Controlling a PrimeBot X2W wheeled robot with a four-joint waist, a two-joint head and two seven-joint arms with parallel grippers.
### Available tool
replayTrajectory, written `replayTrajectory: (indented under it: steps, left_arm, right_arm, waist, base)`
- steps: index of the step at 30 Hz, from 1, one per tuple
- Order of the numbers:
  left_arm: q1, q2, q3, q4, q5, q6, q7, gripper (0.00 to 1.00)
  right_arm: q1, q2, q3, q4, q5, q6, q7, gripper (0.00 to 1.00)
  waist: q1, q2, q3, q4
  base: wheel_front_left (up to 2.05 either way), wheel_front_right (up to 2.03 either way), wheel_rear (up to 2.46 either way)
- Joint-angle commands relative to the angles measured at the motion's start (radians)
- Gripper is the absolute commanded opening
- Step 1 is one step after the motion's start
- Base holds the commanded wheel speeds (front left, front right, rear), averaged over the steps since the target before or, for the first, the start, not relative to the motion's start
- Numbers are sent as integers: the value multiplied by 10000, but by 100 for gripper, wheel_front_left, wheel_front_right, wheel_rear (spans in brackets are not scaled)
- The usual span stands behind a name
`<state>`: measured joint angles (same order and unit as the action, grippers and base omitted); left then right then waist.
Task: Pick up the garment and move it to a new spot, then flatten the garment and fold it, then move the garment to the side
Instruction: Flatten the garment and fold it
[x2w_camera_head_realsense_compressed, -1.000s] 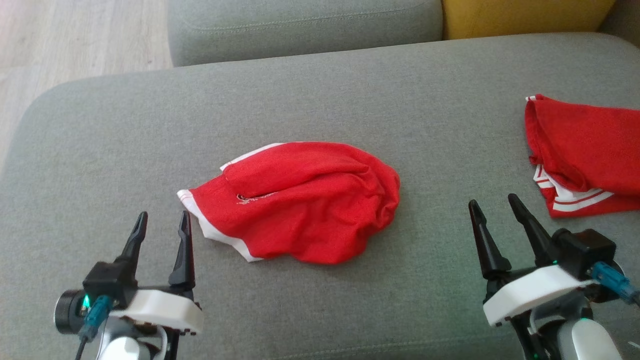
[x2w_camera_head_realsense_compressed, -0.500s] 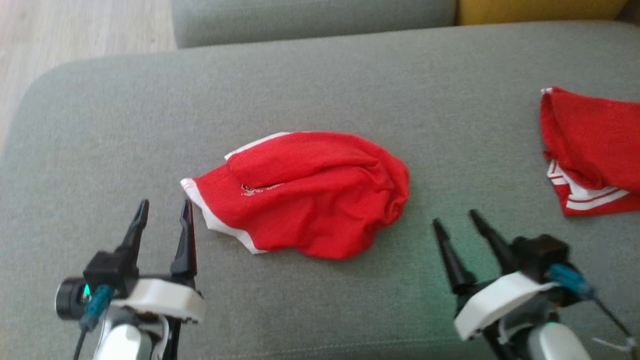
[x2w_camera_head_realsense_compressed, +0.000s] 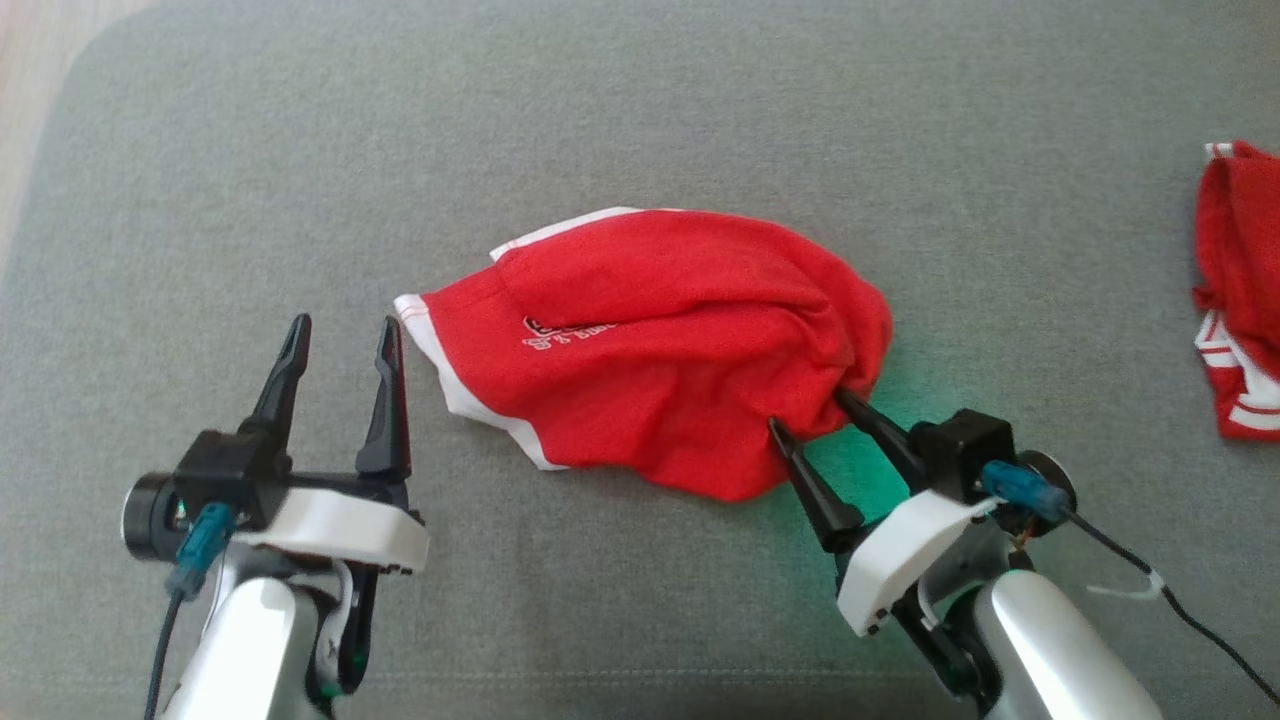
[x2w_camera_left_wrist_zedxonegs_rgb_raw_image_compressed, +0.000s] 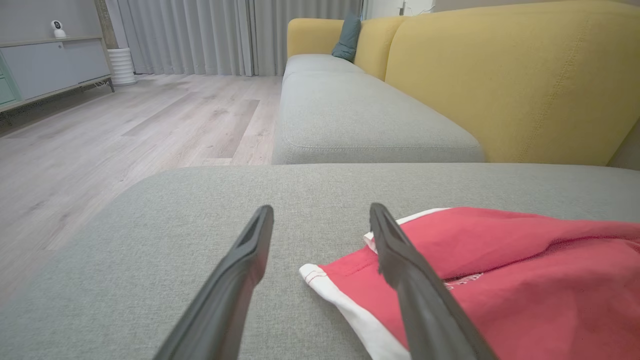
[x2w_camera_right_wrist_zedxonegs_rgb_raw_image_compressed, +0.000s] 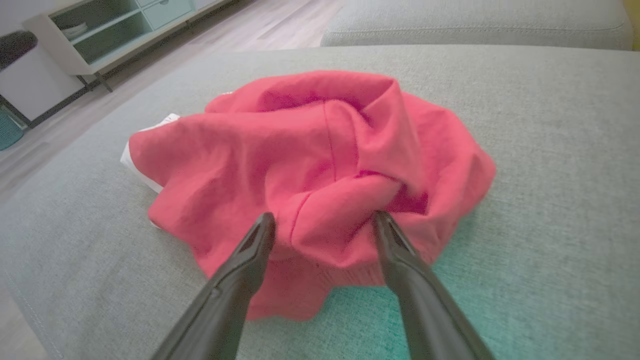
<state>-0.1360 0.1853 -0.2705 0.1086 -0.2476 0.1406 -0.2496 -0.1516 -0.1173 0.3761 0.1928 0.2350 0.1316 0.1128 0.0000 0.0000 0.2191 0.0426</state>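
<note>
My right gripper (x2w_camera_head_realsense_compressed: 808, 412) is spread wide. Its fingertips touch the near right edge of the crumpled red garment (x2w_camera_head_realsense_compressed: 680, 330), with a bunched fold between them, not clamped. My left gripper (x2w_camera_head_realsense_compressed: 344, 325) is spread wide and empty, just beside the garment's white-trimmed hem. The garment lies on the grey sofa seat (x2w_camera_head_realsense_compressed: 640, 100).

Garment (x2w_camera_head_realsense_compressed: 660, 340): red fabric, white-trimmed hem, small white print. Crumpled into a rumpled oval mound, lying mid-way across the grey sofa seat (x2w_camera_head_realsense_compressed: 600, 100), trimmed edge toward the left.
</note>
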Motion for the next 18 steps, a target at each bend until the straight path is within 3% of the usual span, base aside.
replayTrajectory:
  steps: [1, 2, 4, 5, 12, 18]
  left_arm:
    - [-477, 66, 380, -216, 109, -10, -115, 100]
    - [-520, 31, 387, -213, 121, -16, -117, 100]
    - [-566, -36, 404, -232, 157, -29, -118, 100]
    - [-574, -70, 416, -244, 173, -39, -119, 100]
    - [-589, -208, 550, -341, 354, -74, -120, 100]
    - [-817, -367, 514, -421, 589, -151, -121, 100]
  right_arm:
    - [-408, -118, 306, -84, -59, -9, -89, 100]
    - [-482, -134, 339, 22, -35, -9, -110, 82]
    - [-600, -158, 352, 161, -31, -9, -209, 6]
    - [-645, -159, 338, 179, 16, -9, -286, 0]
    - [-877, -481, -84, -446, 217, -9, -653, 0]
    - [-1378, -939, -632, -1173, 329, -9, -206, 0]
  waist:
    - [0, 0, 117, 110]
    - [0, 0, 151, 131]
    - [0, 0, 194, 151]
    - [0, 0, 208, 157]
    - [0, 0, 304, 108]
    - [0, 0, 429, 150]
  base:
    - [0, 0, 0]
    - [0, 0, 0]
    - [0, 0, 0]
    - [0, 0, 0]
    - [0, 0, 0]
    - [0, 0, 0]
